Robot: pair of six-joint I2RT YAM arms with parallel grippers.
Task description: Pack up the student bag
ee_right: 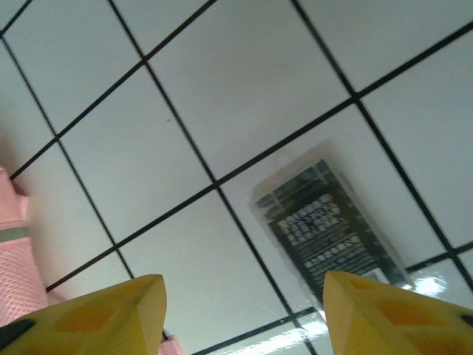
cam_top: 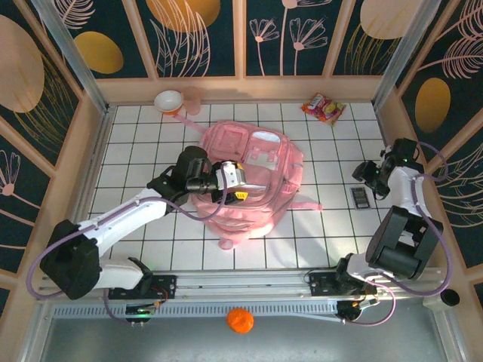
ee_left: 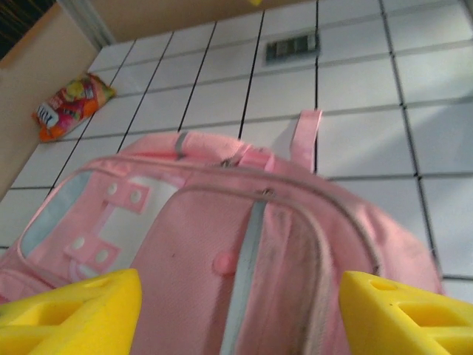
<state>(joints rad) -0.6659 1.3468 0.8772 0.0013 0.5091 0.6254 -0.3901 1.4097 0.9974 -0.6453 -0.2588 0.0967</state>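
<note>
While the left arm stretched forward over the student bag (cam_top: 264, 151) in the middle of the table (cam_top: 136, 143), the left gripper (cam_top: 240, 187) gaped wide, empty. The folded right arm's right gripper (cam_top: 367, 175) hung parted, empty, above a dark packet (cam_top: 360, 197).

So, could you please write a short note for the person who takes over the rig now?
Left claw: open, empty, over the bag.
Right claw: open, empty, above the dark packet, right of the bag.
Snack pack lies far right, bowl far left.
Done: nothing visibly packed; bag looks zipped.
Left: probably open bag, load items, close.
</note>
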